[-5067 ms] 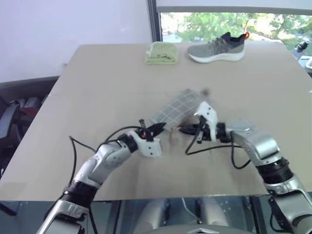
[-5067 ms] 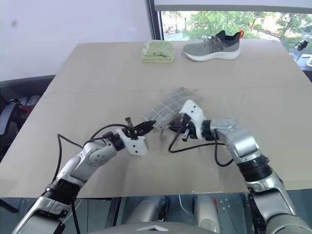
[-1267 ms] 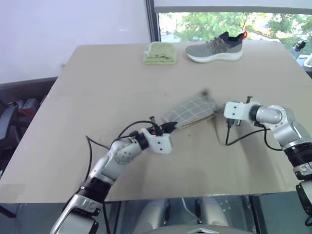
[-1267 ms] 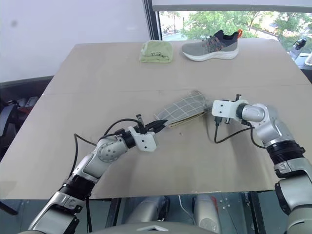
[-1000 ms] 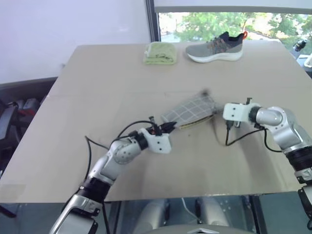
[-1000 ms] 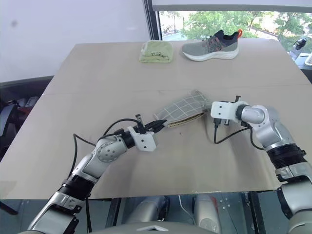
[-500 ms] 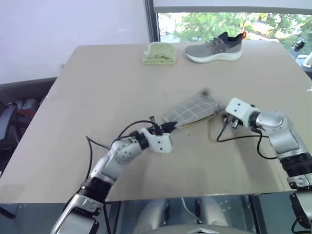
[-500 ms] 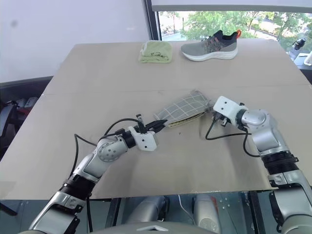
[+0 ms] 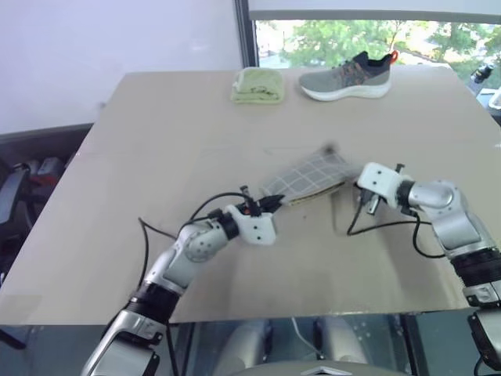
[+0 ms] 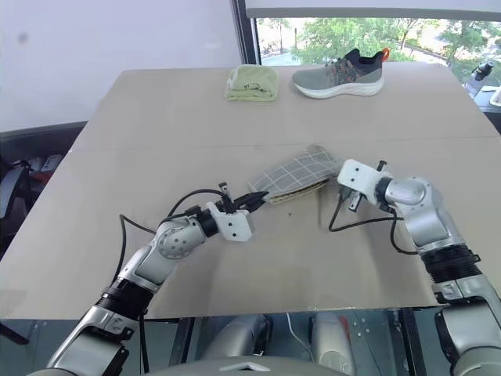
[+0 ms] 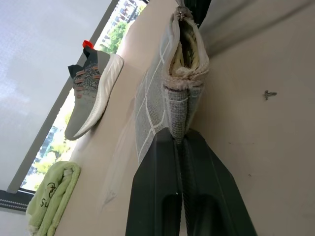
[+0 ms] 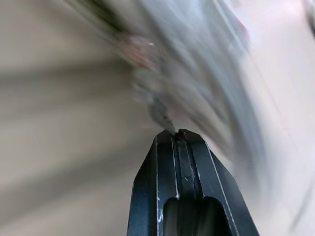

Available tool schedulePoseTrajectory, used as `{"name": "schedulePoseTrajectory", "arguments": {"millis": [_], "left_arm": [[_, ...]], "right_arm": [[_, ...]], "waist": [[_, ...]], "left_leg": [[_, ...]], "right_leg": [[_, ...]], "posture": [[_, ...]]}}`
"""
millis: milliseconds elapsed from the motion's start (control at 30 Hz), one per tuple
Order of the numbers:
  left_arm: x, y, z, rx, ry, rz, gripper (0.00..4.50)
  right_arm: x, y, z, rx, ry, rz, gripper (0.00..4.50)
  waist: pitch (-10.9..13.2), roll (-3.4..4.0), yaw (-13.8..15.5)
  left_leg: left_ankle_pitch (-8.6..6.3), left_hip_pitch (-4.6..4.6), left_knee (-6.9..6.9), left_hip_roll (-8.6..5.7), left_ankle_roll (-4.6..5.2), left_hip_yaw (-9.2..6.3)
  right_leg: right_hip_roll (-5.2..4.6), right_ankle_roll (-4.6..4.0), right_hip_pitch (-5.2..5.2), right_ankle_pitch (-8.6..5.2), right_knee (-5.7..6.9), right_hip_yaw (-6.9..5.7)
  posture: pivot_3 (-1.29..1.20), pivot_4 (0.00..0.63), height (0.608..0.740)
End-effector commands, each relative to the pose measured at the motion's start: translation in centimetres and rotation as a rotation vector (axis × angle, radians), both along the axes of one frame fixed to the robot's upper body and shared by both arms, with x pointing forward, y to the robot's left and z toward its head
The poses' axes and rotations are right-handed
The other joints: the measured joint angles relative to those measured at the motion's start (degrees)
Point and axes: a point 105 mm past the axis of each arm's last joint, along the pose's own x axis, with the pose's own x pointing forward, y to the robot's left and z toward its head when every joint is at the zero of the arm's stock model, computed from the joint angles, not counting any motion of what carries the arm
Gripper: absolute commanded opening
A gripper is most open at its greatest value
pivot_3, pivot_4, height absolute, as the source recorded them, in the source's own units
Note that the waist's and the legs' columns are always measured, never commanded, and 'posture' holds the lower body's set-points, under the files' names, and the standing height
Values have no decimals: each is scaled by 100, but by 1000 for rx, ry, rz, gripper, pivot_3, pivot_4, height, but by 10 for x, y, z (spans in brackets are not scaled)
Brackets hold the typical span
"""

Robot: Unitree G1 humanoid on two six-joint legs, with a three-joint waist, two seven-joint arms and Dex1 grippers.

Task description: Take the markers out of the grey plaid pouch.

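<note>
While pinched, pouch [image 9: 307, 175] rests on table — left gripper [image 11: 181, 133]

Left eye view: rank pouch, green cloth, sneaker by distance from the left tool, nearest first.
1. Grey plaid pouch: its near end is clamped in the left tool.
2. Folded yellow-green cloth: far edge, nearly straight ahead.
3. Grey sneaker: far edge, further right.

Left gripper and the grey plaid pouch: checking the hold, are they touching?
Touching: in the left wrist view the left gripper pinches the grey plaid pouch edge.
</note>
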Motion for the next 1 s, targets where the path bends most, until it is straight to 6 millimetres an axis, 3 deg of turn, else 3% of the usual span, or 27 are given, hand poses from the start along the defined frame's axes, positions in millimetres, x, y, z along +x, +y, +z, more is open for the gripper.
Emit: {"name": "schedulePoseTrajectory", "arguments": {"millis": [33,133,200,400,500,567,667,833,1000], "left_arm": [[0,-1,9,-31,-26,-12,0],[0,0,9,-31,-26,-10,0],[0,0,9,-31,-26,-10,0],[0,0,9,-32,-24,-13,0],[1,0,9,-33,-24,-11,0],[1,0,9,-33,-24,-12,0],[1,-1,9,-33,-24,-14,0],[2,-2,10,-35,-26,-13,0],[1,-2,10,-36,-24,-14,0]], "right_arm": [[12,-40,30,155,-87,-209,31],[20,-85,45,365,-149,-474,31],[20,-103,49,453,-167,-574,31],[20,-111,47,563,-152,-667,31],[19,-95,44,590,-111,-591,31],[13,-69,40,575,-36,-448,31],[-4,-36,29,511,91,-259,862],[-34,3,19,504,279,-71,2836],[-47,21,24,550,354,-3,2836]], "waist": [[0,0,-4],[0,0,-15],[0,0,4],[0,0,-44],[0,1,-68],[0,1,-64],[0,0,-55],[0,0,-9],[0,0,-1]], "left_leg": [[0,0,0,0,0,0],[0,0,0,1,0,3],[0,0,0,1,0,2],[0,-2,-5,1,0,8],[0,7,-5,5,0,19],[0,7,-4,5,1,18],[-1,5,-4,5,2,18],[-1,1,-2,4,2,14],[-1,1,-1,4,2,11]], "right_leg": [[0,0,0,0,0,1],[-2,0,0,0,1,4],[-4,0,0,0,3,3],[-13,0,-1,0,-5,8],[-11,0,-1,0,8,18],[-10,0,-1,0,9,17],[-11,0,-1,0,4,16],[-12,0,-1,0,1,13],[-12,1,-1,0,2,11]], "posture": [[0,150,740],[0,150,740],[0,150,740],[0,150,740],[0,150,740],[0,150,740],[0,150,740],[0,150,740],[0,150,740]]}}
